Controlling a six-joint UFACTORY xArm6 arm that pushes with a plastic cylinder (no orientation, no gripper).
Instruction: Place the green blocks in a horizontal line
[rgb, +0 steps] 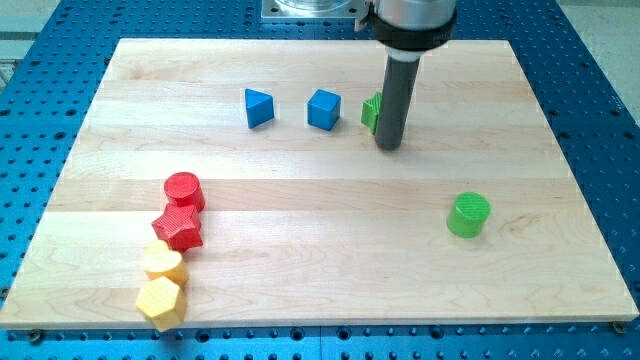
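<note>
A green block (370, 112) sits near the view's top centre, mostly hidden behind my rod, so its shape is unclear. My tip (389, 146) rests on the board just in front of this block. A green cylinder (468, 215) stands apart at the view's lower right, well below and to the right of my tip.
A blue cube (323, 109) and a blue wedge-like block (259, 108) sit in a row to the left of the hidden green block. At the view's lower left lie a red cylinder (184, 190), a red star (179, 228), a yellow block (163, 263) and a yellow hexagon (160, 302).
</note>
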